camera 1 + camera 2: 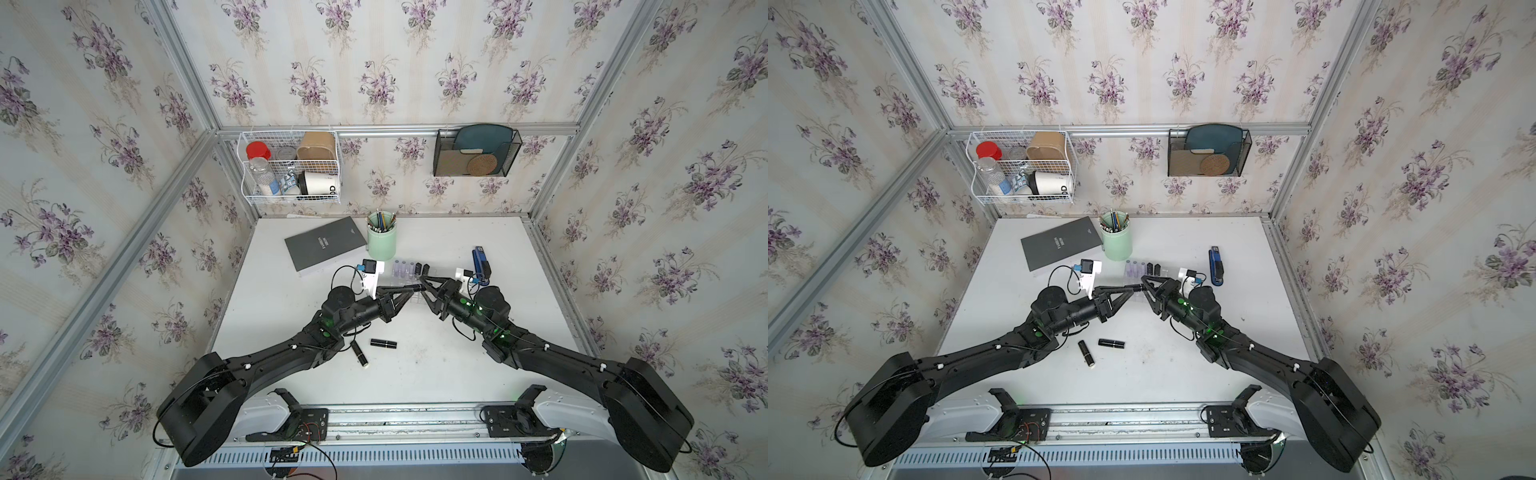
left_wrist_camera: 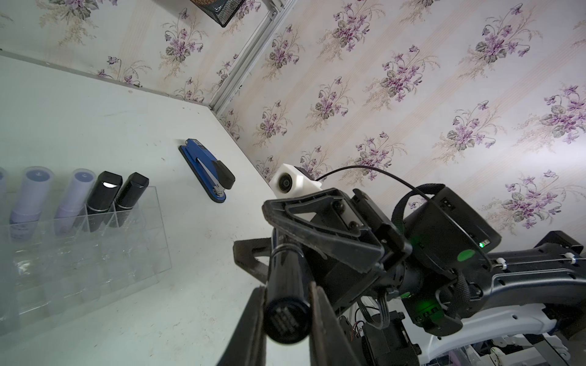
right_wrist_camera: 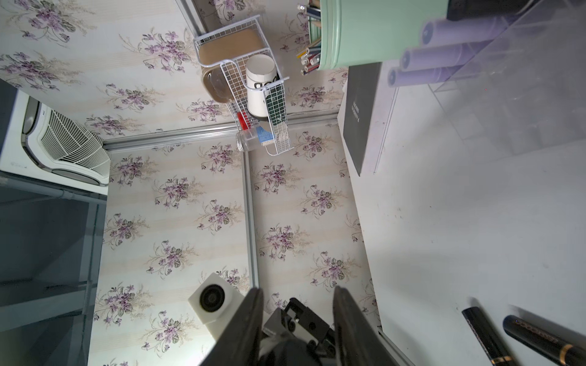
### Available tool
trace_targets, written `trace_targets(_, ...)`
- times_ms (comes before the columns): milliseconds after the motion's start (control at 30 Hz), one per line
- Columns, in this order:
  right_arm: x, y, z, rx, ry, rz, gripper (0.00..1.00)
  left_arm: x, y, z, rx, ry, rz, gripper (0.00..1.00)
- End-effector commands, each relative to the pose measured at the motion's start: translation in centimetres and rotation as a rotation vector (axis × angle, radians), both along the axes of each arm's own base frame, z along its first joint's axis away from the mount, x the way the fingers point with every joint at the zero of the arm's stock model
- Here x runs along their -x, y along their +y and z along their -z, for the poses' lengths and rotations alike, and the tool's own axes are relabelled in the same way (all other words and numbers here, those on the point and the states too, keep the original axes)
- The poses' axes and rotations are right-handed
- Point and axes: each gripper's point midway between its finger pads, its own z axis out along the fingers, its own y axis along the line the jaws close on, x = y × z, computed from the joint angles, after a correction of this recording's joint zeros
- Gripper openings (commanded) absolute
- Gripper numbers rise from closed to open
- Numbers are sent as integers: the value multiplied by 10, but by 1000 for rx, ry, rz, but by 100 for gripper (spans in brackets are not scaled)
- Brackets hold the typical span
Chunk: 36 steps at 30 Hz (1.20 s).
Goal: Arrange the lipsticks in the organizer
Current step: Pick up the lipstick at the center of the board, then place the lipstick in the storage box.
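Observation:
My left gripper (image 2: 287, 294) is shut on a glossy black lipstick (image 2: 283, 279), held level above the table in front of the organizer (image 2: 136, 253), a clear tray of square cells. My right gripper (image 3: 298, 293) faces it tip to tip (image 1: 422, 286). Its jaws stand apart on either side of the lipstick's far end. In the organizer's back row stand three lilac lipsticks (image 2: 31, 196) and two black ones (image 2: 103, 196). Two more black lipsticks (image 1: 360, 353) (image 1: 383, 343) lie loose on the table near the left arm.
A blue stapler (image 1: 480, 264) lies right of the organizer. A mint-green pencil cup (image 1: 381, 239) and a grey book (image 1: 324, 245) sit behind it. On the back wall hang a white wire basket (image 1: 291, 166) and a black mesh rack (image 1: 476, 151).

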Motion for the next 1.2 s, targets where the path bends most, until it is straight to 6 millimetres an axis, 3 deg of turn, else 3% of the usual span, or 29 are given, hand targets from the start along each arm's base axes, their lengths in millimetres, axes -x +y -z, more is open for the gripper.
trace_targets(0,-5,-2,-4,-39,15,31,32,-2,-2,-11,5,-62,-10,0)
trace_targets(100,-7,-2,-4,-49,23,37,23,0,-3,-10,-9,-65,-6,3)
trace_targets(133,-8,-1,-4,-59,22,38,21,0,-4,-10,-14,-65,-3,12)
trace_targets(233,-13,-3,-8,-97,9,33,17,7,-2,-15,-25,-61,17,52)
trace_targets(333,-19,-4,-21,-151,-37,-5,17,13,22,-33,-40,-84,-35,76)
trace_targets(467,-19,8,-54,-273,-151,-146,18,5,67,-48,-85,-56,-153,80)
trace_targets(567,-15,15,-70,-396,-193,-237,16,2,80,-57,-65,-33,-147,80)
trace_targets(667,-17,17,-66,-407,-170,-247,14,-4,82,-56,-52,-19,-154,80)
trace_targets(733,-20,19,-57,-327,-178,-232,14,-7,80,-53,-53,-13,-151,80)
trace_targets(800,-38,0,-49,-209,-185,-152,13,-7,81,-50,-56,-9,-152,80)
trace_targets(867,-55,-15,-31,23,-195,-63,13,-8,84,-48,-60,-8,-168,80)
trace_targets(933,-75,-46,-7,406,-197,82,13,-11,91,-45,-68,-1,-196,80)
trace_targets(1000,-84,-83,4,737,-199,195,13,-14,100,-41,-82,11,-229,80)
trace_targets(1100,-92,-119,16,1011,-194,281,13,-25,117,-25,-143,65,-322,78)
trace_targets(1167,-99,-127,27,1128,-193,282,13,-34,131,-10,-203,116,-400,77)
